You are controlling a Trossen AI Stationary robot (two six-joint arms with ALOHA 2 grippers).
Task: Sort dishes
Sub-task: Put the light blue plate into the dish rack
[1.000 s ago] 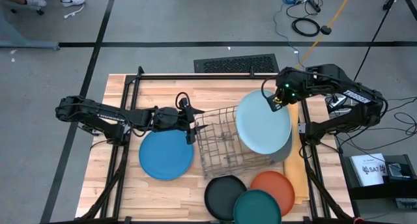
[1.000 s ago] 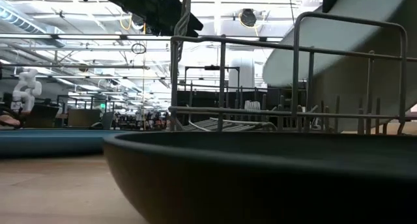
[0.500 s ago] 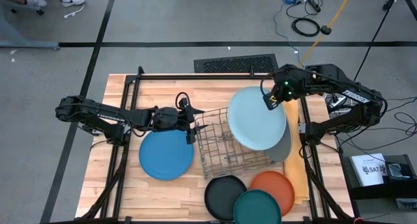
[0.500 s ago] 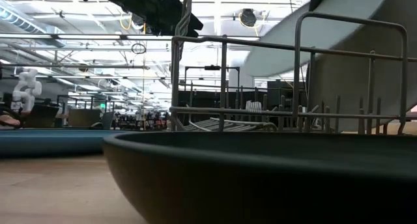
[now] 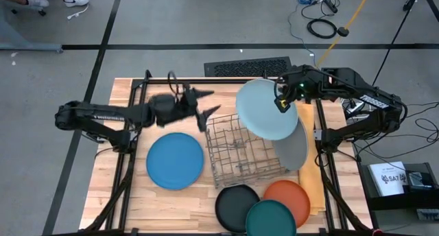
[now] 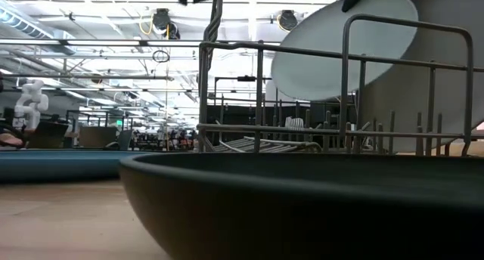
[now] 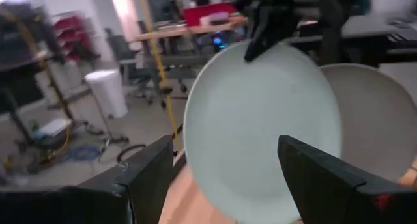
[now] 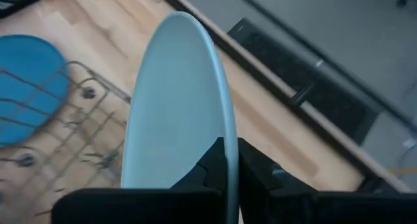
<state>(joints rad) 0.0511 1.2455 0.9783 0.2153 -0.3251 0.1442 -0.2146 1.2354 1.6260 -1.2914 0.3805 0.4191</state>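
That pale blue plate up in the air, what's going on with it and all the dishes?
The right gripper is shut on the rim of the pale blue plate, holding it tilted above the wire rack. A grey plate leans at the rack's right side. The left gripper, open and empty, hovers near the rack's far left corner. The medium blue plate lies flat on the table; the black, teal and orange plates sit near the front.

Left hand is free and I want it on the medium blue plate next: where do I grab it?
The medium blue plate lies flat on the table, left of the wire rack, so only its rim is grippable. Probably pinch the rim nearest the open left hand, coming down from above and tilting one finger under the lip.
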